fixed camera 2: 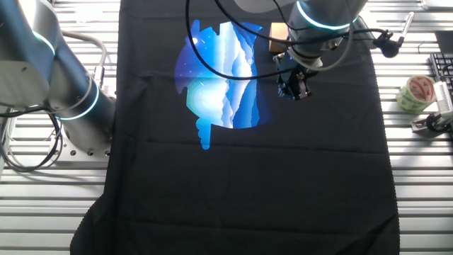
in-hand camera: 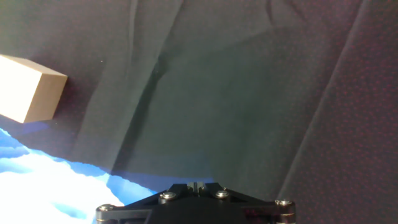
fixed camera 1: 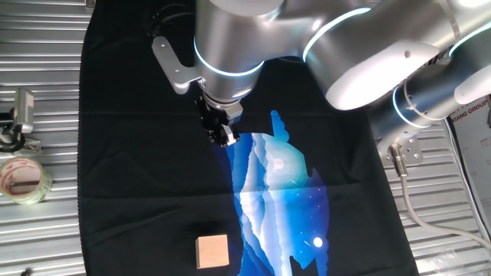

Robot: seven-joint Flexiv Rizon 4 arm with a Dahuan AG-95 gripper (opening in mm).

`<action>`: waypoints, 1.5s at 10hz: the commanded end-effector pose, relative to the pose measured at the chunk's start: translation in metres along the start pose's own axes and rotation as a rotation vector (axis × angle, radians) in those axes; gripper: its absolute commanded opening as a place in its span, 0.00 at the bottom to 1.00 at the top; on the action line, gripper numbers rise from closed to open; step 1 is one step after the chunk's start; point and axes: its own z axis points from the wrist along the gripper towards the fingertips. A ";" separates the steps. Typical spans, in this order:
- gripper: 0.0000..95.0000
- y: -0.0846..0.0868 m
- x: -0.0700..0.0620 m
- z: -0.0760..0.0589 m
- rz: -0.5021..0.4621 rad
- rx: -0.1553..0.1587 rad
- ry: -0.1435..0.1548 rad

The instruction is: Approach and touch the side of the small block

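Small block (fixed camera 1: 212, 251) sits on the black cloth (fixed camera 1: 138, 176) covering the desk (fixed camera 1: 42, 230), just beside the edge of the blue printed patch (fixed camera 1: 276, 192); nothing touches it. Tool (fixed camera 1: 222, 132) hangs above the cloth, well apart from the block, near the upper edge of the print. In the other fixed view the block (fixed camera 2: 278, 35) is only a tan sliver behind the arm, with the tool (fixed camera 2: 295, 86) near it in the picture. Hand view puts the block (in-hand camera: 30, 87) at the far left edge of frame, partly cut off, so the tool is not lined up on it. Tool state: closed — the hand view shows the fingers shut together, and the fixed views show a dark tip that looks narrow. Approach not yet done. Risks: block is light and loose on cloth, so a fast side approach will probably shove or spin it instead of touching it. Cloth has creases, so a low tip could snag and drag the fabric, moving the block along. Coming in too high means landing on the top face, not the side. Tape roll (fixed camera 1: 23, 180) sits off the cloth at the desk edge, well clear.
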 end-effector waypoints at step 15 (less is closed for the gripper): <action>0.00 0.000 0.001 -0.001 0.276 -0.030 -0.019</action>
